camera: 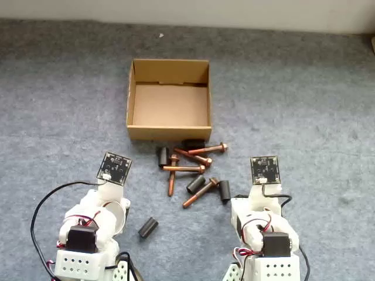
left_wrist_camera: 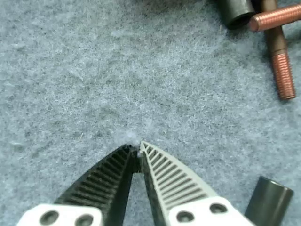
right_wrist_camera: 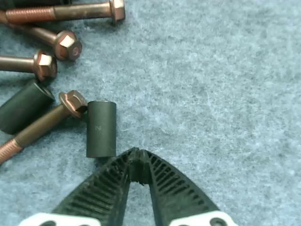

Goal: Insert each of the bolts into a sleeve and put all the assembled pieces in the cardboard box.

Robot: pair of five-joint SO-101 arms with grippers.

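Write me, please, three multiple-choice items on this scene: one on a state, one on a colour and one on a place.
1. What state is the cardboard box in?
A. full of assembled pieces
B. open and empty
C. tipped on its side

2. What colour are the bolts?
A. copper
B. blue
C. white

3. Where does the lone sleeve lie?
A. inside the cardboard box
B. on the grey carpet beside the left arm, apart from the pile
C. standing upright against the box

Answers:
1 B: the high view shows the box's bare floor.
2 A: both wrist views show the bolts' copper shanks.
3 B: the high view shows the sleeve alone by the left arm, away from the other parts.
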